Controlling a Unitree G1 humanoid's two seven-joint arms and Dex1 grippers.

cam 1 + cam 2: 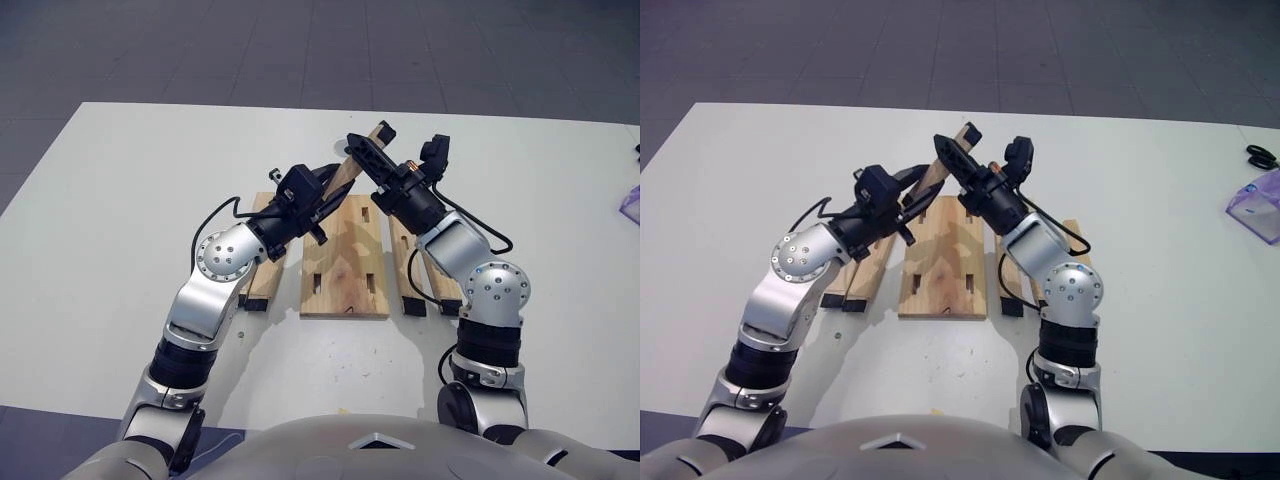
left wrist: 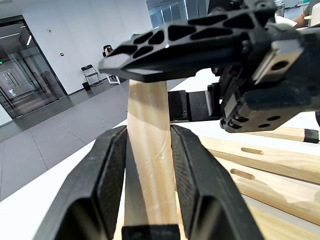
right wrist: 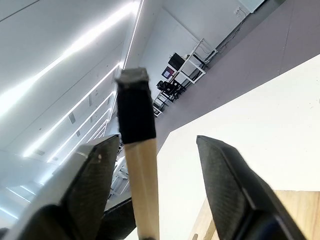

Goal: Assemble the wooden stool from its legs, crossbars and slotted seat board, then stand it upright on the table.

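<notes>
1. Clamping the lower part of a wooden crossbar [image 1: 352,170], the left gripper [image 1: 322,190] is holding it tilted in the air just above the centre of the head view; in the left wrist view both fingers [image 2: 107,170] are pressing against the wood
2. The crossbar's black cap [image 1: 383,130] is pointing up and toward the far edge of the white table [image 1: 120,200]
3. The right gripper [image 1: 395,142] is sitting spread apart around the crossbar's upper part; in the right wrist view the crossbar is lying close to the near finger [image 3: 87,185], with a clear gap to the other one, and contact there cannot be told
4. The slotted seat board [image 1: 345,260] is lying flat in the middle of the frame, below both grippers
5. More wooden pieces with black ends are lying flat just beside the board, the left bars [image 1: 265,280] on one side and the right bars [image 1: 410,275] on the other
6. A purple box [image 1: 1255,205] is sitting at the right edge of the right eye view
</notes>
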